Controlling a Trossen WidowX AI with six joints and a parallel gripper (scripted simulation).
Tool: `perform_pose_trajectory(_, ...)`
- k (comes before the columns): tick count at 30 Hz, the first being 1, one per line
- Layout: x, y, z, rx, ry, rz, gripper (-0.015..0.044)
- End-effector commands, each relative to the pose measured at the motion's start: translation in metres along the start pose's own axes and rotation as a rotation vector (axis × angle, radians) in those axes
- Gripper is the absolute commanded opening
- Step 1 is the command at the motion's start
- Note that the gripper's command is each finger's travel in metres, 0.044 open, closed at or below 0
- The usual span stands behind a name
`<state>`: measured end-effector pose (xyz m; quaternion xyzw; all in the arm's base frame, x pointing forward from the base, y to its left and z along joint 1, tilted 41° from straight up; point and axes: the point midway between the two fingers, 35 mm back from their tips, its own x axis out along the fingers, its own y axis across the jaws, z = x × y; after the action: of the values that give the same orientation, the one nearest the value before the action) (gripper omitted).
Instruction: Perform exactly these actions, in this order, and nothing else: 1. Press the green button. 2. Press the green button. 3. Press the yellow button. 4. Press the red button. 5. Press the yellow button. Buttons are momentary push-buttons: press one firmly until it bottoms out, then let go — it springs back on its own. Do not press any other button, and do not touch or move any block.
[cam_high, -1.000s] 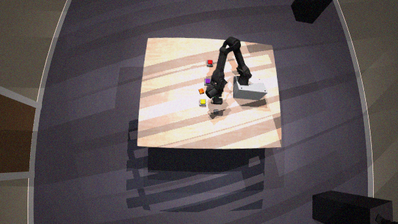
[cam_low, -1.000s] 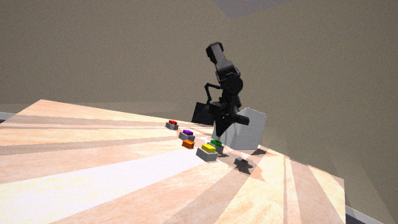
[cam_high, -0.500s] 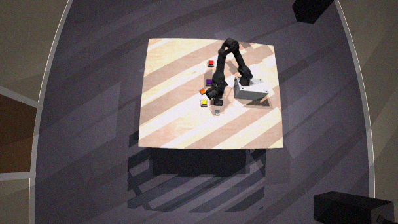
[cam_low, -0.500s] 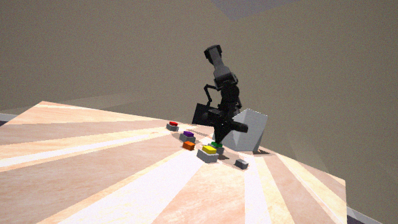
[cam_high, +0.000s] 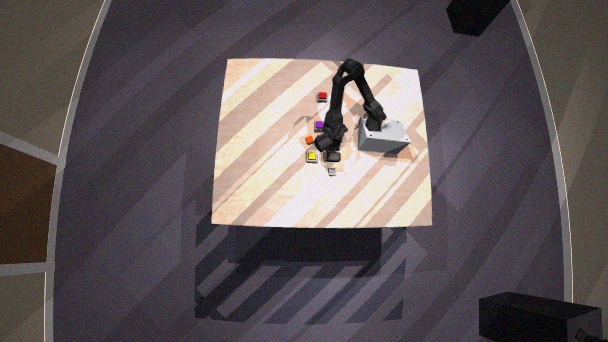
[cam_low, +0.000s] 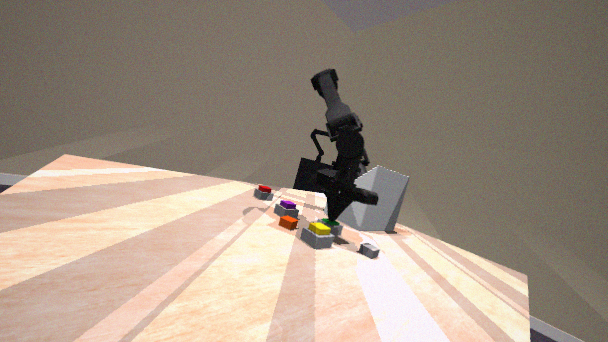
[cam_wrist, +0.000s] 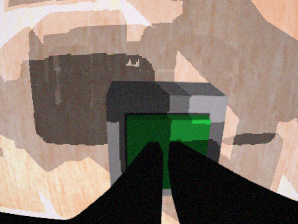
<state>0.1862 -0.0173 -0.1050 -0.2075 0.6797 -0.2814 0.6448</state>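
Pincer (cam_wrist: 161, 152) closed over green button (cam_wrist: 168, 137), yellow button (cam_low: 319, 228) adjacent.

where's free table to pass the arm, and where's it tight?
Free: the wide table stretch left of the red button and below the grey block. Tight: purple button, orange block, yellow button, green button under the shut gripper, beside the base.

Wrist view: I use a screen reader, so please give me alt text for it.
The shut gripper points its dark fingertips onto a green button in a grey housing, seen from above. Striped wooden table surrounds it.
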Motion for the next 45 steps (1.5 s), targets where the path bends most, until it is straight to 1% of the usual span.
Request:
perform_pose_trajectory(1, 0.001, -0.002, -0.002, -0.009, 0.003, -0.007, 0.002)
perform_pose_trajectory(5, -0.003, 0.0, 0.0, -0.001, 0.0, 0.0, 0.002)
perform_pose_trajectory(8, -0.031, -0.001, -0.001, -0.009, 0.003, -0.005, 0.002)
perform_pose_trajectory(14, -0.036, -0.001, -0.001, -0.009, 0.003, -0.005, 0.002)
perform_pose_trajectory(15, -0.043, 0.0, -0.001, -0.01, 0.003, -0.004, 0.002)
perform_pose_trajectory(18, -0.085, 0.001, 0.0, -0.01, 0.003, -0.003, 0.002)
perform_pose_trajectory(20, -0.096, 0.0, -0.001, -0.01, 0.003, -0.003, 0.002)
perform_pose_trajectory(26, -0.097, 0.003, 0.005, -0.012, 0.003, -0.002, 0.002)
perform_pose_trajectory(35, -0.097, 0.047, 0.087, -0.009, -0.001, 0.0, 0.002)
perform_pose_trajectory(41, -0.096, 0.05, 0.093, -0.006, -0.001, -0.001, 0.002)
perform_pose_trajectory(43, -0.082, 0.051, 0.094, -0.006, -0.001, -0.001, 0.002)
perform_pose_trajectory(45, -0.048, 0.05, 0.094, -0.006, -0.002, -0.002, 0.002)
